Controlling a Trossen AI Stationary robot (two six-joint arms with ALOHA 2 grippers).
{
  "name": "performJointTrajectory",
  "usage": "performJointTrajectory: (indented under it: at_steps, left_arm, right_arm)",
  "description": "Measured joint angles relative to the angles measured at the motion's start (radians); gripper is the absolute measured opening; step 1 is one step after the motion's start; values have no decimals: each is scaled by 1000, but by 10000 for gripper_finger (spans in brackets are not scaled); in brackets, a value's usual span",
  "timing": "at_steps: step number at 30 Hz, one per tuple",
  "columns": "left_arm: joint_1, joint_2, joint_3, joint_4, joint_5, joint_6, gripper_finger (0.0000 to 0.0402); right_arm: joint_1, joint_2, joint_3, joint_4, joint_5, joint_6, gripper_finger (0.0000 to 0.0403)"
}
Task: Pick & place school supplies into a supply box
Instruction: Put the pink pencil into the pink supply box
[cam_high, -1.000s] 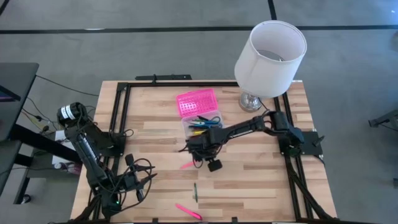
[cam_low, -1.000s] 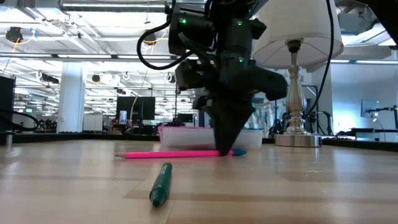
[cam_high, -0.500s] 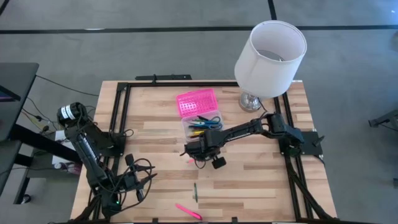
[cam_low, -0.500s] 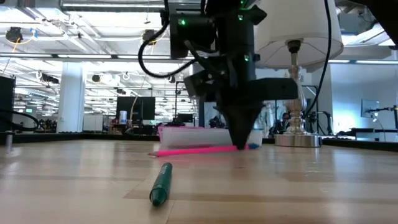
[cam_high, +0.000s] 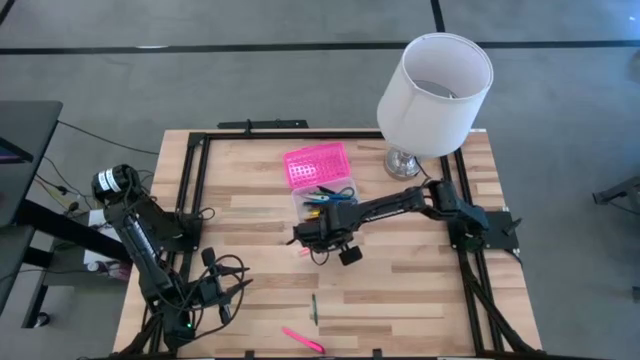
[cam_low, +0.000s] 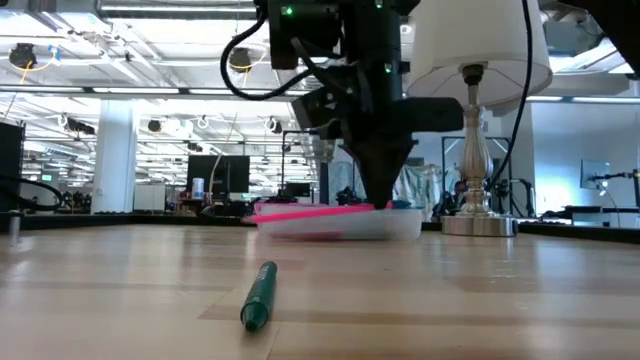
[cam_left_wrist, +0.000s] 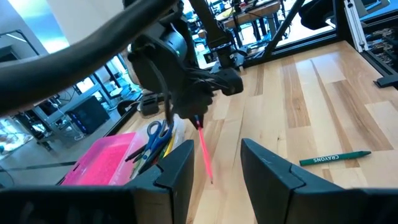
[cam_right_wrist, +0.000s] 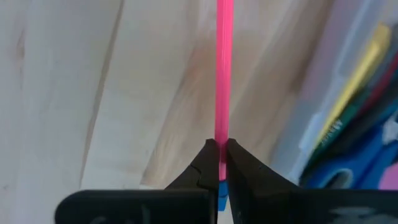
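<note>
One clear supply box (cam_high: 322, 203) sits near table centre, its pink lid (cam_high: 318, 165) lying open at its 12 o'clock side; inside show blue-handled scissors (cam_high: 341, 194) and several pens, yellow and blue among them. At the box's 6 o'clock edge the right gripper (cam_high: 318, 236) is clamped tight on a pink pencil (cam_low: 315, 211), lifted off the wood. A green crayon (cam_high: 313, 306) and another pink pen (cam_high: 302, 340) lie toward 6 o'clock. Left gripper (cam_high: 237, 290) waits at 8 o'clock, fingers parted, empty.
</note>
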Motion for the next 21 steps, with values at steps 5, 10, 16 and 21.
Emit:
performJointTrajectory:
  at_steps: [5, 10, 16, 21]
  left_arm:
    - [0, 0, 0, 0, 0, 0, 127]
    - [0, 0, 0, 0, 16, 0, 127]
    - [0, 0, 0, 0, 17, -1, 127]
    - [0, 0, 0, 1, 17, -2, 127]
  right_arm:
    - [-26, -1, 37, -31, 4, 0, 0]
    - [-59, -2, 53, -61, 8, 2, 0]
    - [-133, -41, 55, -91, 23, 87, 0]
    - [-198, -81, 56, -80, 23, 147, 0]
